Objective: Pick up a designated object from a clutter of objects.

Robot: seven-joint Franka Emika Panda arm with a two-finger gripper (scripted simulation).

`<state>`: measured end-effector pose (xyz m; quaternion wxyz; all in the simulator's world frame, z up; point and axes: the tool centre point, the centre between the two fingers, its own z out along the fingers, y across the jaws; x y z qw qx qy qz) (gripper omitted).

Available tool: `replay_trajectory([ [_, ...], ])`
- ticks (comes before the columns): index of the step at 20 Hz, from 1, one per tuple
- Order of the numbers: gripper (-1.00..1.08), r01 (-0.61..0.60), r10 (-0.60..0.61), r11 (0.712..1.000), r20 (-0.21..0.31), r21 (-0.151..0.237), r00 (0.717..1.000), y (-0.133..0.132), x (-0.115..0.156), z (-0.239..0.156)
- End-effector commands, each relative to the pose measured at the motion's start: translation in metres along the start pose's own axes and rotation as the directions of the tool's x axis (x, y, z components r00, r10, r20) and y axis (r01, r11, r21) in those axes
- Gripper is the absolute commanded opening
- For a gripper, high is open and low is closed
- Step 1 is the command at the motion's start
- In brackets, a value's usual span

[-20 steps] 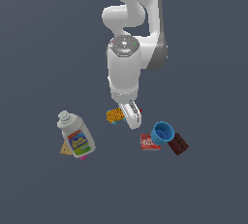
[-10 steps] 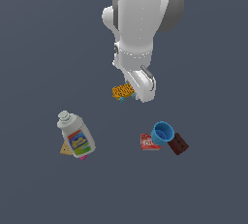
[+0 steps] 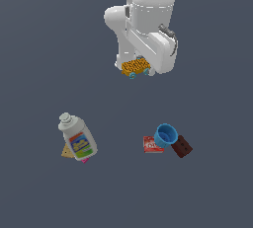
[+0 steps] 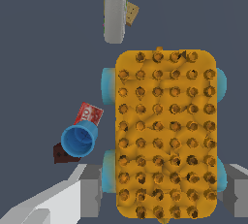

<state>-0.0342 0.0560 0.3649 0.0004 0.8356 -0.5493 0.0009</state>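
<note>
Currently the pincer (image 3: 140, 69) is clamped on the orange block (image 3: 135, 66), which hangs under the wrist, well clear of the desk (image 3: 39, 49) and the clutter. Risk: the grip looks to sit near one end, so a fast swing could make it pivot or slip. Wrist view shows the studded face (image 4: 164, 131) and teal wheels (image 4: 108, 85); exterior view shows height over the white bottle (image 3: 77, 137) and blue cup (image 3: 165, 135).

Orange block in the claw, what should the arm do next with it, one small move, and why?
Probably just hold it steady, or lift slightly more. The orange block sits clamped in the claw, well away from the white bottle, blue cup and red packet in the exterior view. The pick looks done, so nothing calls for opening the claw.
</note>
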Motion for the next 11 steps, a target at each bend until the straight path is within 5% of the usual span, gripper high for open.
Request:
replay_trajectory([
  [1, -1.0, 0.0, 0.0, 1.0, 0.0, -0.001, 1.0, 0.002, -0.006, -0.016],
  [11, -1.0, 0.001, -0.001, 1.0, 0.002, 0.0, 1.0, 0.004, -0.016, -0.041],
])
